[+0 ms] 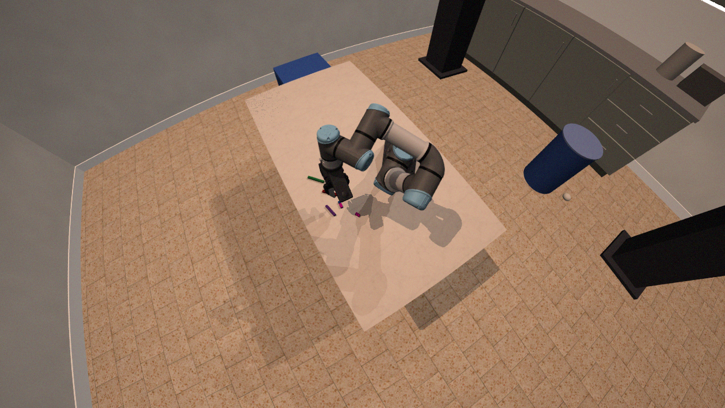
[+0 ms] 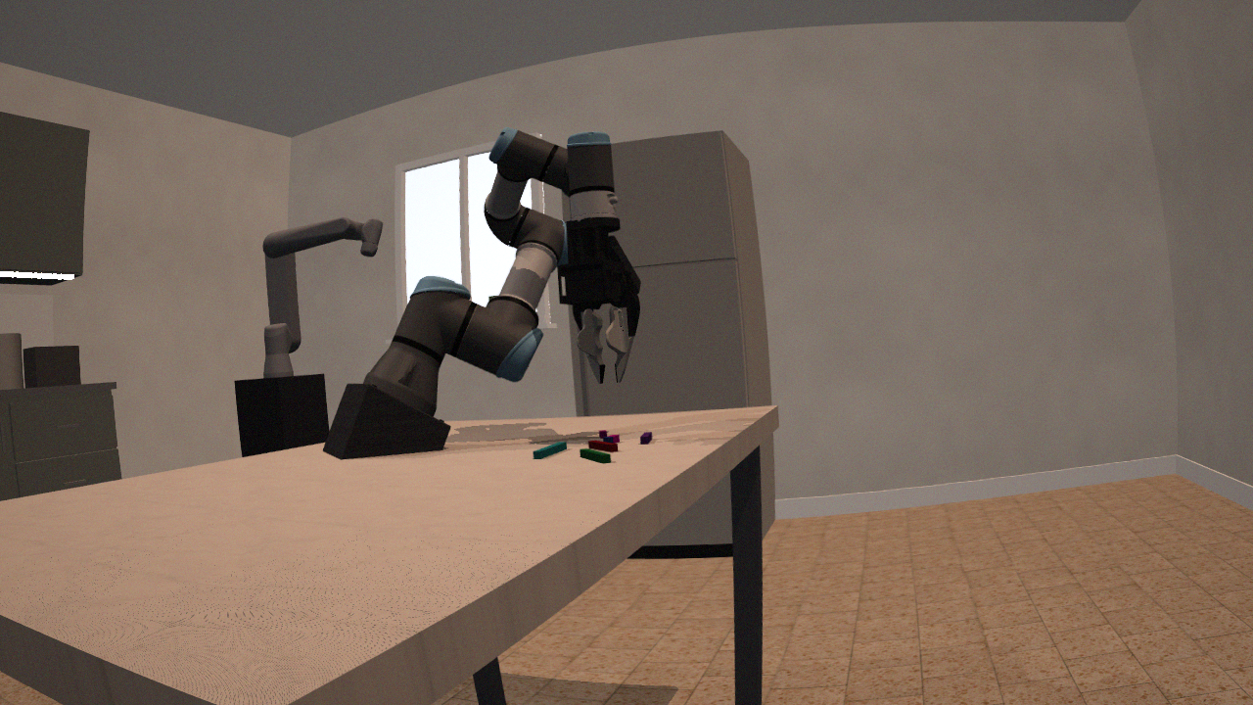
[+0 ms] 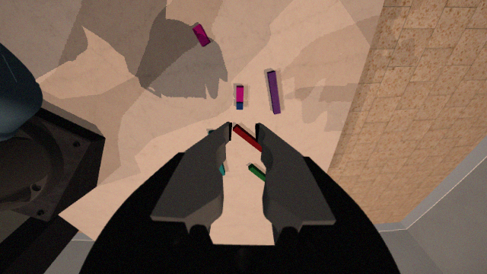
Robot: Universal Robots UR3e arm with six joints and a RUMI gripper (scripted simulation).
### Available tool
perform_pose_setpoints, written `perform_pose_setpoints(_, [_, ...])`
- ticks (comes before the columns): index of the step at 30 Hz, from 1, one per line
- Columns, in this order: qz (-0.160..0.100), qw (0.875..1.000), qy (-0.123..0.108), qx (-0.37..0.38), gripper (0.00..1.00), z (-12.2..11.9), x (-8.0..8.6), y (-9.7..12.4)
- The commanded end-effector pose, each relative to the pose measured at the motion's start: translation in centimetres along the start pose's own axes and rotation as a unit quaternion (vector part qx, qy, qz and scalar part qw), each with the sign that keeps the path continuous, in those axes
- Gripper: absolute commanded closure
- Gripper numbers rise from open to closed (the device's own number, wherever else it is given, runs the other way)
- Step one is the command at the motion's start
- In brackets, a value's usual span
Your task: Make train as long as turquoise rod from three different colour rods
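Red is your landmark here, OP: the red rod (image 1: 323,191) (image 2: 602,445) (image 3: 247,137) is lying flat on the table (image 1: 304,111) (image 2: 350,561) (image 3: 167,133), and in the wrist view it's partly hiding behind one finger. Your jaws (image 1: 332,192) (image 2: 610,379) are hovering above the table, standing just a little way apart and holding nothing.

Near the red rod, you're looking at a blue rod (image 1: 339,202) (image 2: 608,440) (image 3: 240,106) and a magenta rod (image 1: 340,205) (image 2: 614,437) (image 3: 240,93) that are sitting in one straight line, ends touching or almost. The blue one is facing the red rod, but there's a gap showing and red is lying at a slant to that line, so you're seeing two rods lined up and the third sitting out.

Your purple rod (image 1: 330,210) (image 2: 645,437) (image 3: 274,92) is lying near red, beside the pair but apart from it. The other magenta rod (image 1: 357,214) (image 2: 602,433) (image 3: 201,35) is resting well apart from red, beyond the pair. On red's opposite side from the pair, your green rod (image 1: 315,179) (image 2: 594,455) (image 3: 257,172) is lying close by. The turquoise rod (image 2: 550,449) (image 3: 222,170) is lying on red's robot-base side, with a finger mostly covering it in your wrist view.
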State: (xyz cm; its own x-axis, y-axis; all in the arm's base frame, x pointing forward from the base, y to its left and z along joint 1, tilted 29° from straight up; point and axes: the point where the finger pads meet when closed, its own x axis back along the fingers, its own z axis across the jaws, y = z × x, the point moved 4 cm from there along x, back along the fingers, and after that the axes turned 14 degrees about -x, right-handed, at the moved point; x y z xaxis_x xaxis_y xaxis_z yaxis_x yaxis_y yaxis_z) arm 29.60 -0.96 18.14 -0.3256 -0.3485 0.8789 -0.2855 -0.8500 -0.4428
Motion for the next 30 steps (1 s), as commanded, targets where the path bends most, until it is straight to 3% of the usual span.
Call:
perform_pose_setpoints(1, [0.009, 1.000, -0.008, 0.003, 0.86, -0.43, 0.81, -0.15])
perform_pose_setpoints(4, [0.009, 1.000, -0.008, 0.003, 0.86, -0.43, 0.82, -0.15])
perform_pose_setpoints(5, [0.009, 1.000, -0.008, 0.003, 0.00, -0.43, 0.82, -0.15])
perform_pose_setpoints(30, [0.009, 1.000, -0.008, 0.008, 0.00, -0.37, 0.78, -0.08])
